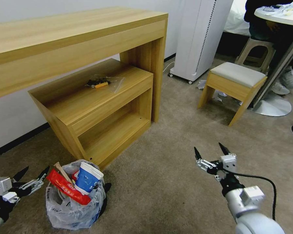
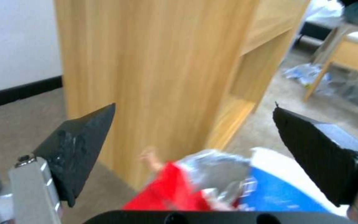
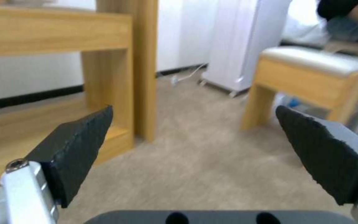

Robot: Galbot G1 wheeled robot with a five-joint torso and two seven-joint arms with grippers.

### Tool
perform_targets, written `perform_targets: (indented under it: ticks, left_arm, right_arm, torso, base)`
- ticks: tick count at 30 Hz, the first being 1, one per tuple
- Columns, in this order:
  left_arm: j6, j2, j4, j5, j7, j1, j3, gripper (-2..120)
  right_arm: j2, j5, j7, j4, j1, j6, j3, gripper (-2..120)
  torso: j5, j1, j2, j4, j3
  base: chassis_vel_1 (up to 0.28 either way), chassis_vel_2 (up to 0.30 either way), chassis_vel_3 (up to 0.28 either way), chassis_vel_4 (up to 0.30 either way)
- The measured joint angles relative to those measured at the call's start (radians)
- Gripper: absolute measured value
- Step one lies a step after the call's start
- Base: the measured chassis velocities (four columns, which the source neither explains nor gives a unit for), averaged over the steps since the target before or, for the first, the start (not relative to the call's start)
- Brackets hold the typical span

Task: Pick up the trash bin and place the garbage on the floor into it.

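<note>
The bag-lined round black trash bin (image 1: 75, 203) sits full on the beige-brown carpet (image 1: 172, 169) — left gripper (image 1: 31, 174) beside it, right gripper (image 1: 211, 152) well apart, both spread empty. Collecting looks unfinished — more litter lies under the wooden stool (image 1: 235, 85).

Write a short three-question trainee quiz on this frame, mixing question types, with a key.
1. True or false: the left gripper is clamped on the small black trash bin lined with a crinkly plastic bag.
2. Which item stands in that bin? A) blue-and-white paper cup B) green glass jar C) folded newspaper
3. Fill in: the right gripper hangs open above the beige short-pile ____.

Key: 1 false, it is open beside the bin; 2 A; 3 carpet.
</note>
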Motion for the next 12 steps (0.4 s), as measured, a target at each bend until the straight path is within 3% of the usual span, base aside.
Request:
perform_targets:
  ticks: [6,8,10,12]
  left_arm:
    - [-0.009,-0.037,-0.077,0.021,-0.074,0.025,0.036,100]
    - [-0.005,-0.06,-0.108,0.045,-0.151,0.005,0.076,100]
    - [-0.003,-0.063,-0.11,0.049,-0.165,-0.001,0.085,100]
    - [0.014,-0.069,-0.112,0.07,-0.225,-0.029,0.113,100]
  right_arm:
    - [0.056,-0.065,0.011,0.048,-0.062,0.057,0.022,100]
    - [0.08,-0.07,0.012,0.063,-0.064,0.059,0.02,100]
    - [0.08,-0.071,0.013,0.063,-0.062,0.058,0.019,100]
    - [0.08,-0.074,0.025,0.054,-0.048,0.043,0.017,100]
  torso:
    - [0.0,0.0,0.0,0.0,0.0]
    - [0.0002,0.0,0.0,0.0,0.0]
    - [0.0002,0.0,0.0,0.0,0.0]
    - [0.0,0.0,0.0,-0.0001,0.0]
  base:
    - [0.0,0.0,0.0,0.0]
    - [0.0,0.0,0.0,0.0]
    - [0.0,0.0,0.0,0.0]
    - [0.0,0.0,0.0,0.0]
